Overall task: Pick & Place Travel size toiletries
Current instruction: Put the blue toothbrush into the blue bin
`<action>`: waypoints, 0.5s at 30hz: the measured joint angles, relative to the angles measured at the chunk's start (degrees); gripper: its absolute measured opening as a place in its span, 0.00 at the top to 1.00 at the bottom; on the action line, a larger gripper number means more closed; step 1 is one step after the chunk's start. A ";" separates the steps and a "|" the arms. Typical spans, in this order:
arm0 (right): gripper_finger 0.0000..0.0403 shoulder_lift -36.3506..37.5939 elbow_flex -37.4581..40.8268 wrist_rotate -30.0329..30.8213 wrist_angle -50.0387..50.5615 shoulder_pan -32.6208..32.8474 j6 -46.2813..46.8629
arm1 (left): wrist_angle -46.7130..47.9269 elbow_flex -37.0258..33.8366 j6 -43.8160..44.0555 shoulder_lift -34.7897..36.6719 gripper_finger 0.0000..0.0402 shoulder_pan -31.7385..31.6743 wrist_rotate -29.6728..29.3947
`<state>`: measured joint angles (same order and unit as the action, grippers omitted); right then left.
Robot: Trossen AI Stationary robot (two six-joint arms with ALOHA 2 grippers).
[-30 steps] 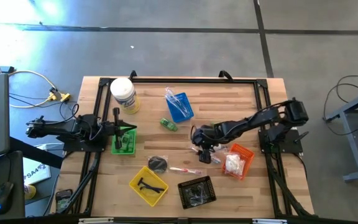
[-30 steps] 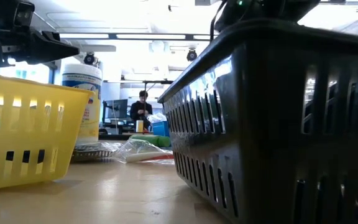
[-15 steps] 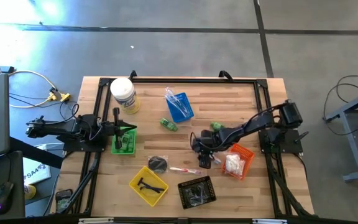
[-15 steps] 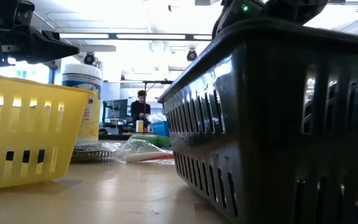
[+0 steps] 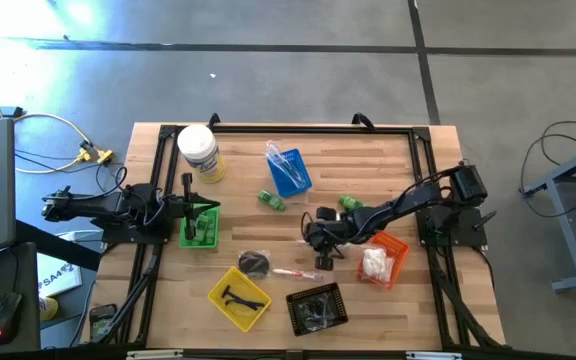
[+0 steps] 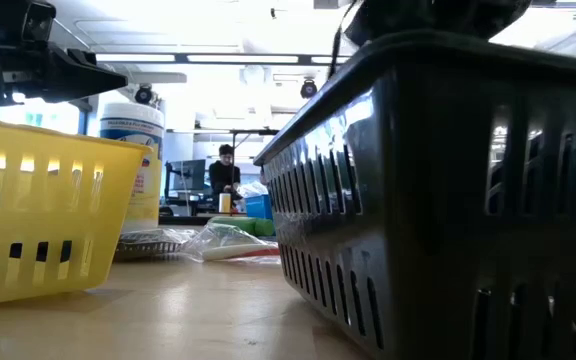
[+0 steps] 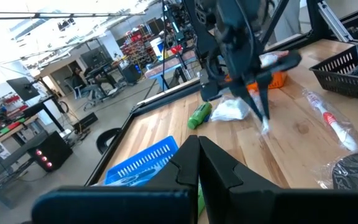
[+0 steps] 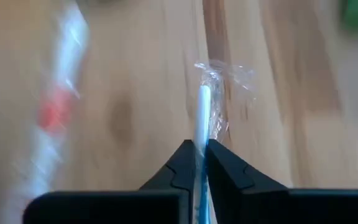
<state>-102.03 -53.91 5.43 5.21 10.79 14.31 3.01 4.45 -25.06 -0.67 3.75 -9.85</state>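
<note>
Right hand (image 8: 197,163) clamped on a wrapped toothbrush (image 8: 202,109), plain only from the right wrist view; from above, just a dark hand (image 5: 320,243) near mid-desk (image 5: 368,160), beside the orange tray (image 5: 396,248). Left hand (image 7: 197,163) pinched shut, empty, parked over the green tray (image 5: 199,226).

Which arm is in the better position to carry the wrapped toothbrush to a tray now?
The right arm, I think. Its pincer is shut on the wrapped toothbrush near the table's middle, while the left pincer sits shut and empty over the green tray.
</note>
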 joint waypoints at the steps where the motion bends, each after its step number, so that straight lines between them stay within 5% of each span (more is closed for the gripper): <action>1: 0.93 0.52 -0.08 -0.53 -1.68 -0.12 0.02 | 0.00 0.00 0.00 0.00 1.00 0.00 0.00; 15: 0.93 10.04 -0.28 -2.25 -10.86 -2.98 -7.54 | -5.09 0.00 4.48 -0.04 1.00 0.00 1.62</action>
<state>-91.99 -54.19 3.18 -5.65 7.81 6.77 -2.08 4.45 -20.58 -0.71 3.75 -8.23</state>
